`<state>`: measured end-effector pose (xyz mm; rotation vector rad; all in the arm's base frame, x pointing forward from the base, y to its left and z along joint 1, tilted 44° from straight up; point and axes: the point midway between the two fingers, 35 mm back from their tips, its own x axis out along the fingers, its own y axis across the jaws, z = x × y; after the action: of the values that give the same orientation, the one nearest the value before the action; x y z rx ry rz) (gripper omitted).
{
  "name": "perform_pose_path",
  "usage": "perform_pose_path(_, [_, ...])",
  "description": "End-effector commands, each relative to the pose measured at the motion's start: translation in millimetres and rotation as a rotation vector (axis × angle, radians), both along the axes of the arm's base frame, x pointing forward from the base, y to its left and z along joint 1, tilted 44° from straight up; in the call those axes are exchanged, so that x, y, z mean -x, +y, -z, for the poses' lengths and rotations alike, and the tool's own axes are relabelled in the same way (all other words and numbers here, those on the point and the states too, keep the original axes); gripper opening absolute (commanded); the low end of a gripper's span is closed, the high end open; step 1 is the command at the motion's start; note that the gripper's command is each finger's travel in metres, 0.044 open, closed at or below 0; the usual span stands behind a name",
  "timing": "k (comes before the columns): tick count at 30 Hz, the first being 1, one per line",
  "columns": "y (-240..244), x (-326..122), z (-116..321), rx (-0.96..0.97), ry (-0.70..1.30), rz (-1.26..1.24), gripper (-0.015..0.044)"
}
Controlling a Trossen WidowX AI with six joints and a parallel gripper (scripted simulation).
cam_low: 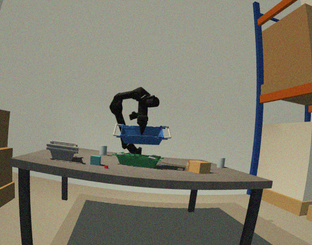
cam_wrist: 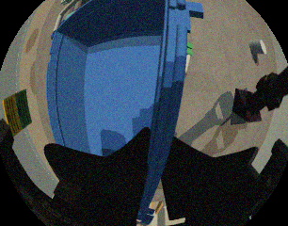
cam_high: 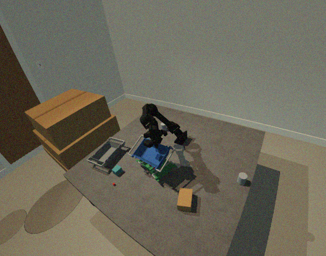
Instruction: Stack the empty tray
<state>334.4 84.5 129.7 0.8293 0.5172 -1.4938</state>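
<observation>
My gripper (cam_high: 156,145) (cam_low: 142,132) (cam_wrist: 152,132) is shut on a long side wall of the empty blue tray (cam_high: 150,157) (cam_low: 141,140) (cam_wrist: 120,80). The blue tray hangs roughly level above the loaded green tray (cam_high: 148,166) (cam_low: 136,161), with a gap between them in the exterior view. The blue tray's pale wire bars stick out past its ends. The green tray stands on the table; the blue tray hides most of its top and its load in the top view. A pale bar piece (cam_low: 151,156) shows at the green tray's top; how both bars lie is mostly hidden.
A grey tray (cam_high: 107,155) (cam_low: 62,154) stands at the left of the table, with a teal block (cam_high: 117,170) (cam_low: 95,160) and a small red block (cam_high: 114,184) (cam_low: 105,166) nearby. An orange-brown box (cam_high: 184,199) (cam_low: 198,167) and a pale cylinder (cam_high: 242,178) (cam_low: 221,162) stand to the right.
</observation>
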Motion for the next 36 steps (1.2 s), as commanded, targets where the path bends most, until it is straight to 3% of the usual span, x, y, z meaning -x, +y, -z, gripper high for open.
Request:
perform_pose_path(1, [3.0,0.0,-3.3,0.005,-0.015,-0.013,0.0])
perform_pose_path(36, [-14.1,6.6,-8.6,0.008,-0.022,0.006,0.0])
